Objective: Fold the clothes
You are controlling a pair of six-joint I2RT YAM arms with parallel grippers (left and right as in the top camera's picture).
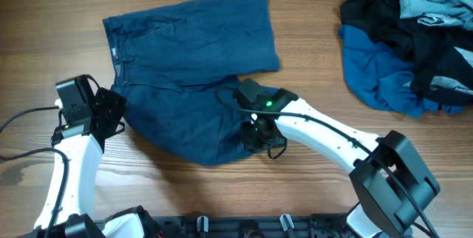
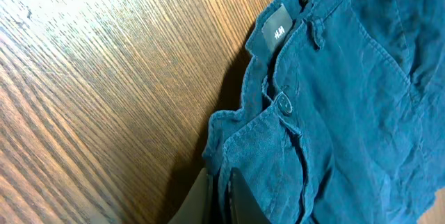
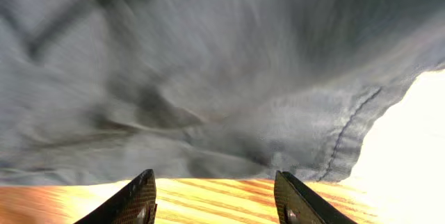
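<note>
Fingers (image 2: 245,209) of the left gripper (image 2: 221,200) are clenched on the waistband corner of the dark navy-blue fabric shorts (image 1: 188,60), while the right gripper (image 3: 214,186) stands released, its 2 fingers (image 3: 139,200) apart over bare wood with only the hem of 1 leg just ahead of them. In the overhead view the shorts lie, near side held up by the left gripper, a little toward 9 o'clock of the wood-grain table (image 1: 310,16), waistband at 9 o'clock, 1 leg running toward 3 o'clock and the other, more rumpled, toward 4 o'clock. No fold looks made, so I judge the task barely begun; the heap of mid-blue, black and pale denim garments (image 1: 406,46) at 2 o'clock waits as well. Open wood lies at 12 o'clock and between shorts and heap; toward 6 o'clock the table's near edge and both arm bases crowd the lower leg.
</note>
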